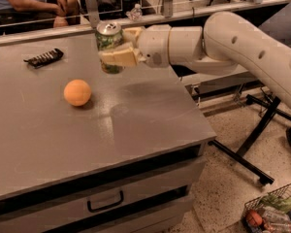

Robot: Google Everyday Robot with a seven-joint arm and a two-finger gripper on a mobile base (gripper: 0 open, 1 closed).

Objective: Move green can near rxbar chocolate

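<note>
The green can [108, 41] has a green and white body and a silver top. It is held upright in the air above the grey table [48, 130], near its far edge. My gripper [117, 46] is shut on the can, with one pale finger [120, 57] across its front and the other behind it. The rxbar chocolate [44, 58] is a flat dark wrapper lying at the far left of the table, well to the left of the can.
An orange ball [77, 92] sits on the table, below and left of the can. A person [29, 1] sits behind the far edge. A drawer handle [105, 201] is on the table's front. A basket [271, 212] stands on the floor at right.
</note>
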